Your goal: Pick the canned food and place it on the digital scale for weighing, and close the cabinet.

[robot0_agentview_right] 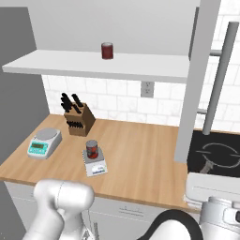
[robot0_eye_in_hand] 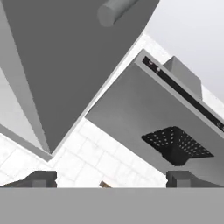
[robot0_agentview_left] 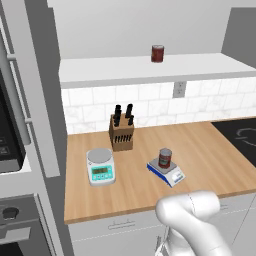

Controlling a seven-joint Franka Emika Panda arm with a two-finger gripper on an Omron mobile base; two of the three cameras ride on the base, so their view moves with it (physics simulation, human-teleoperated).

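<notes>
Closest to the cameras is my own white arm (robot0_agentview_left: pixel 192 220), rising in front of the wooden bench (robot0_agentview_left: pixel 210 155). On the bench, the canned food (robot0_agentview_left: pixel 165 158) stands upright on the digital scale (robot0_agentview_left: pixel 166 172), a flat grey plate on a blue base with a white display panel, near the front edge. Left of it sits a white-and-teal scale (robot0_agentview_left: pixel 101 167) with a round silver pan, and behind the two, near the tiled wall, a wooden knife block (robot0_agentview_left: pixel 121 131) with dark handles. A darker maroon can (robot0_agentview_left: pixel 157 53) stands on the open white shelf (robot0_agentview_left: pixel 145 67) above the bench. The cabinet (robot0_agentview_right: pixel 199 79) has its grey door swung out edge-on over the right end of the bench, its long silver bar handle (robot0_agentview_right: pixel 218 77) just beyond, above a black cooktop (robot0_agentview_right: pixel 215 157). An outlet (robot0_agentview_right: pixel 146 89) is set in the tiles under the shelf. From the hand view my tool (robot0_eye_in_hand: pixel 111 178) has its two dark tips spread wide with nothing between them, pointing up at the grey underside of the door and a range hood (robot0_eye_in_hand: pixel 175 127).
</notes>
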